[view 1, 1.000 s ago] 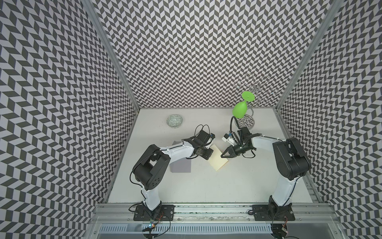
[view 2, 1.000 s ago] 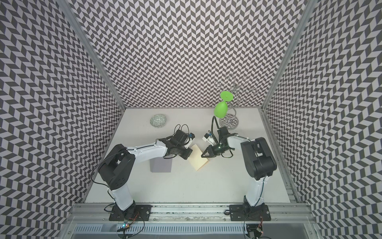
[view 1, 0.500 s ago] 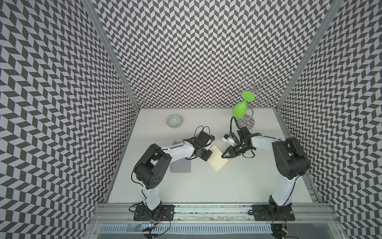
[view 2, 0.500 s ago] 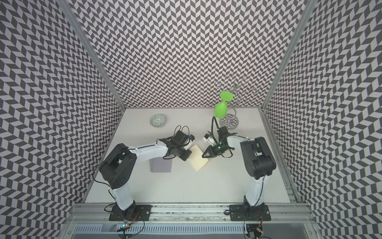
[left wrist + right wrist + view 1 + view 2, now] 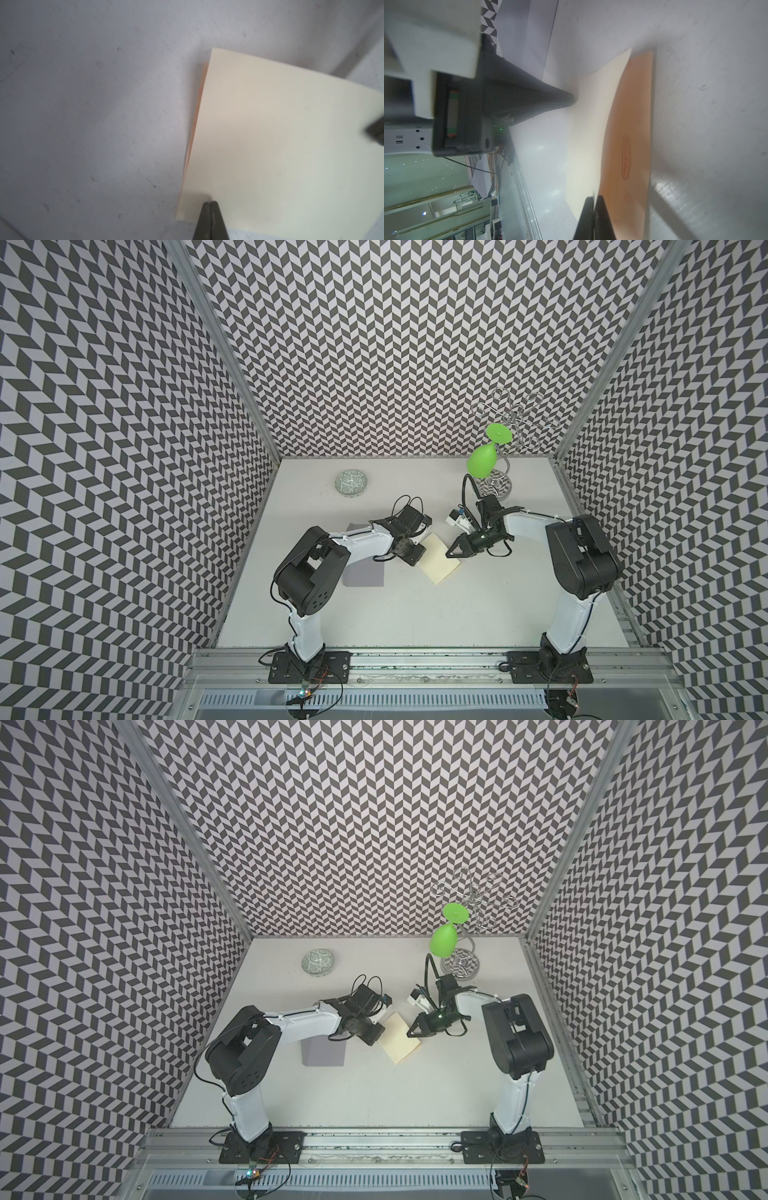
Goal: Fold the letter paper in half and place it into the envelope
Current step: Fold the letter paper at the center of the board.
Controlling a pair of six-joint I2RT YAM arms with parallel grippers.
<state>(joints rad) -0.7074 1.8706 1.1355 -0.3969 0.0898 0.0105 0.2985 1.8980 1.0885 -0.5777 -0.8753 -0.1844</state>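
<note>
Hardly anything has shifted over the last second: both arms keep their posts at the letter paper, and the sheet lies where it lay, askew near the middle of the white surface. It is doubled over on itself, pale cream face up in both top views. The right wrist view shows the upper cream layer bowed up off the peach lower layer, which bears a small printed mark.

The left gripper has its jaws pressed fully together and holds nothing. Their joined tip is set down on the cream face close to one corner. The right gripper stands at the opposite side of the sheet, its jaws drawn in to a thin slit with the edge of the cream layer caught between them.

The envelope, a flat grey rectangle, lies on the surface to the robot's left of the paper — apart from it and partly under the left arm. Farther back stand a small patterned bowl and a wire rack with a green glass hanging upside down.
</note>
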